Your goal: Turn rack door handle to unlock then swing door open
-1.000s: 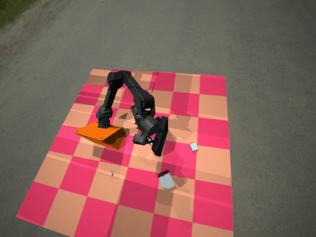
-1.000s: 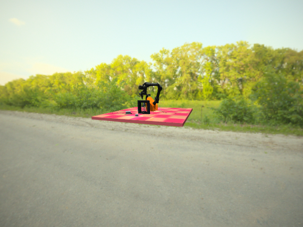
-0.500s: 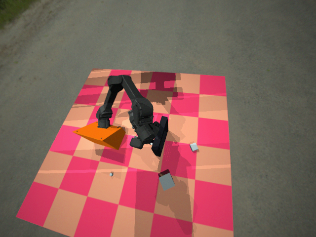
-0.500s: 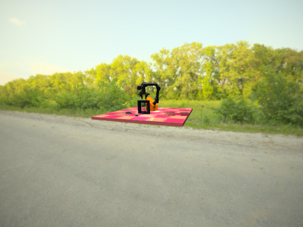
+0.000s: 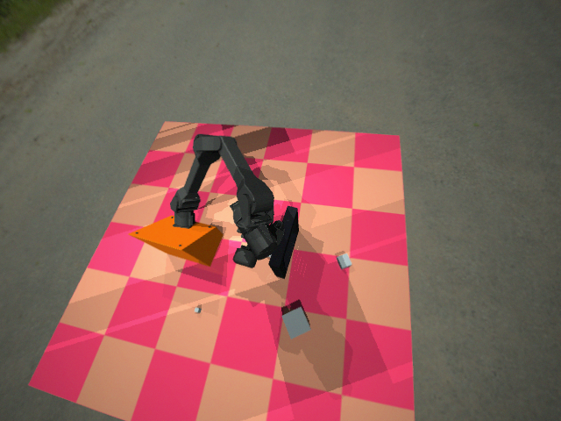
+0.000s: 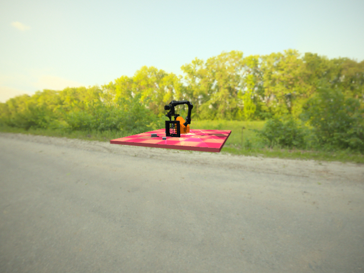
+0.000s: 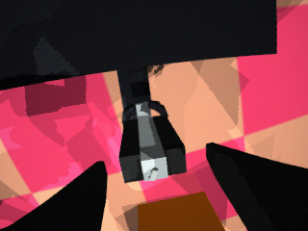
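Observation:
The black rack frame (image 5: pixel 284 245) (image 6: pixel 167 129) (image 7: pixel 202 29) stands upright on the checkered table (image 5: pixel 244 326) (image 6: pixel 199 145). No door panel shows swung out from it; the door looks closed, though its face is mostly hidden. The handle (image 7: pixel 146 132), dark with a pale grey strip along it, sticks out from the rack in the wrist view, seen from above. My gripper (image 7: pixel 157 160) is open, pointing down, with one fingertip well to each side of the handle and nothing held. Whether its tips are down at handle height is not clear. In the top view the arm hides the fingers and handle.
The orange base (image 5: pixel 181 235) (image 6: pixel 184 129) stands on the handle side of the rack. A large grey block (image 5: pixel 296 322) and a smaller grey block (image 5: pixel 344 260) lie on the table beyond the rack. A tiny grey cube (image 5: pixel 197 310) lies on the base's side.

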You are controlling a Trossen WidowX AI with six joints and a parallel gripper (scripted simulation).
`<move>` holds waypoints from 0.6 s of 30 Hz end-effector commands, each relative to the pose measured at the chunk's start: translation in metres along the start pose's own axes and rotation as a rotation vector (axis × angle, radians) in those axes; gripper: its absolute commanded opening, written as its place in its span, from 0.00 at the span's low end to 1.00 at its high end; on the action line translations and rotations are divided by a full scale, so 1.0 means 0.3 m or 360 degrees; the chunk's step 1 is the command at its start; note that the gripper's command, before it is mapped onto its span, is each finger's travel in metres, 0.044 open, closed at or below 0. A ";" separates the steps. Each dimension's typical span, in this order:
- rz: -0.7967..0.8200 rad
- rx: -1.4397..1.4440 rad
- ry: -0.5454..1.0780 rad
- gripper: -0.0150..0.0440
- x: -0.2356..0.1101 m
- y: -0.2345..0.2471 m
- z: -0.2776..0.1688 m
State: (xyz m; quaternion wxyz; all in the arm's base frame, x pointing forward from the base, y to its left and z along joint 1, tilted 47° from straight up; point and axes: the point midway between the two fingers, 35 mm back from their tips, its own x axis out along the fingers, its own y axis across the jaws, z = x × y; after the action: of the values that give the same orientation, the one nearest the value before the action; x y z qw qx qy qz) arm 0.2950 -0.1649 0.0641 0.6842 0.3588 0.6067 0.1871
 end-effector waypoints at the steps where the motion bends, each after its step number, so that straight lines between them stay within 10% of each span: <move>1: 0.0004 0.0003 0.0000 0.76 0.024 0.004 0.001; 18: 0.0007 0.0002 0.0000 0.76 0.116 0.007 -0.004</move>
State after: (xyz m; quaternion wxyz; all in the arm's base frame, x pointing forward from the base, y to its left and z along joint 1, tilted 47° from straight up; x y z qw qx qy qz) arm 0.3001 -0.1440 0.0442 0.6843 0.3591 0.6063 0.1877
